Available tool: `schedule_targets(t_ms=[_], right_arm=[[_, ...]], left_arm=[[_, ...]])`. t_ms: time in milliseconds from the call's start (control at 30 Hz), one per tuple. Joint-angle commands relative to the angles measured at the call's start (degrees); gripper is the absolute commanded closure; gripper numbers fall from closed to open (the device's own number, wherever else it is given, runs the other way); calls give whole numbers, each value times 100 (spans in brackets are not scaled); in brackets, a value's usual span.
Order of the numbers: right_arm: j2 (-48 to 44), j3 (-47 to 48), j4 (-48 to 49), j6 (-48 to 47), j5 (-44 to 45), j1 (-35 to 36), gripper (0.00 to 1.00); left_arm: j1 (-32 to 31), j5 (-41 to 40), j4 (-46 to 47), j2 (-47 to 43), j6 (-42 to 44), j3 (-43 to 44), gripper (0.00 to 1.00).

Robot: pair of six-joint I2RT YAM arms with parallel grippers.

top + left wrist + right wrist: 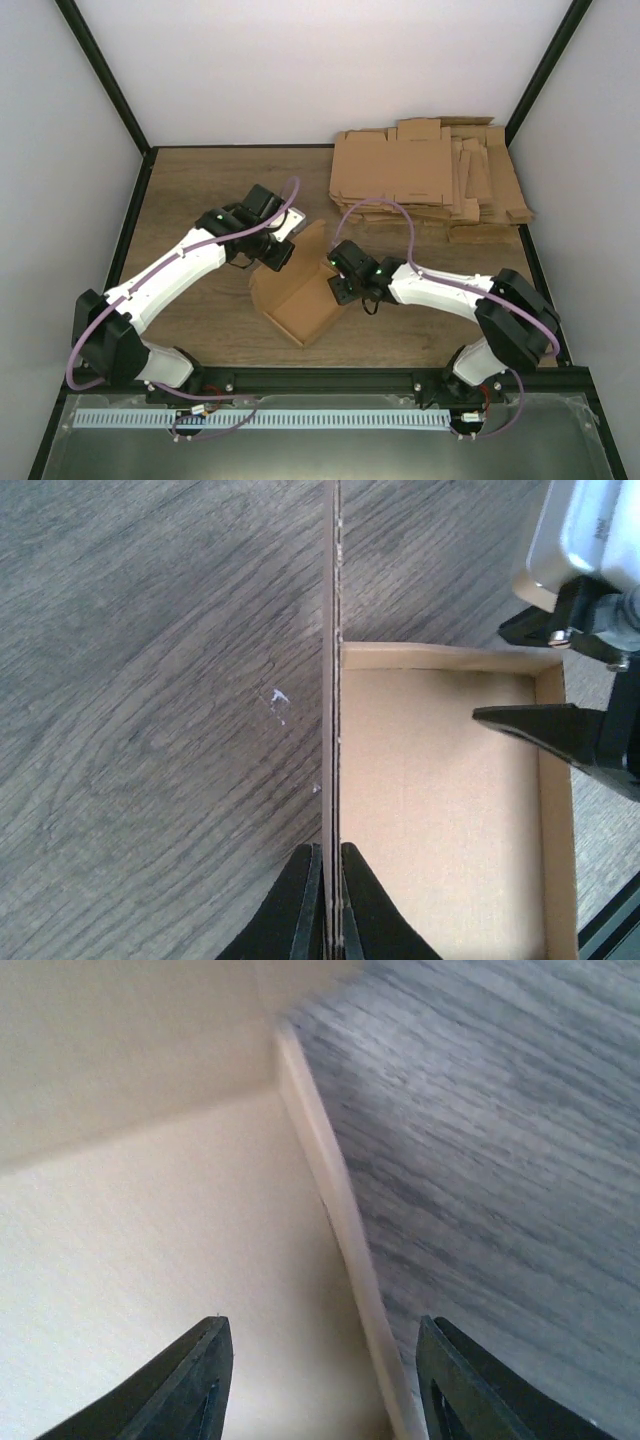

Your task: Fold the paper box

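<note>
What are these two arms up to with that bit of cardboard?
They are folding a paper box on the table. The left gripper is shut on one upright wall of it, pinching the thin edge. The right gripper is open and straddles another wall without gripping it. The box is only partly formed. A pile of flat blanks lies at the back right.

We take this for a robotics lab test cell: a wood-grain table (200, 190) boxed in by plain white panels (300, 60) at 9, 12 and 3 o'clock, set in black frame posts (104, 73). The left arm (170, 275) at 7 o'clock and the right arm (440, 288) at 5 stand bolted at the near edge, a bare metal sheet (320, 452) at 6 o'clock. A pile of flat cardboard blanks (470, 190) lies at 1 o'clock, one paper box (300, 305) at centre.
</note>
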Motion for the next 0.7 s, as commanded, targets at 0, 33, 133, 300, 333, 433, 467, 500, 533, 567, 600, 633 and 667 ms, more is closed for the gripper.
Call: schedule_targets(t_ms=[0, 33, 133, 300, 333, 433, 467, 500, 533, 567, 600, 633, 667], right_arm=[[156, 100, 488, -338, -200, -141, 47], [211, 119, 510, -380, -225, -192, 47], [281, 122, 606, -442, -333, -324, 45], [350, 47, 792, -616, -152, -369, 50], [397, 34, 857, -653, -55, -369, 50], [550, 71, 990, -735, 330, -367, 52], [618, 106, 1025, -758, 428, -367, 53], [693, 149, 1048, -793, 487, -371, 54], [770, 185, 1063, -824, 541, -368, 55], [834, 210, 1088, -833, 611, -367, 56], [883, 209, 1128, -832, 680, -367, 56], [914, 203, 1195, -839, 743, -367, 56], [936, 180, 1280, -850, 778, -367, 55]], left_arm=[[-45, 182, 220, -26, -33, 165, 94], [-50, 185, 220, -27, -29, 166, 94], [-61, 163, 220, -36, -28, 183, 93], [-71, 147, 207, -18, -20, 210, 93], [-71, 152, 211, -6, -20, 214, 92], [-80, 173, 211, 37, -20, 213, 92], [-86, 191, 198, 49, -20, 210, 92], [-88, 192, 202, 59, -18, 218, 93], [-96, 192, 191, 75, -19, 218, 93], [-103, 194, 193, 85, -19, 226, 92], [-106, 190, 186, 91, -20, 234, 93], [-113, 184, 174, 95, -20, 228, 92], [-115, 184, 176, 101, -19, 227, 92]])
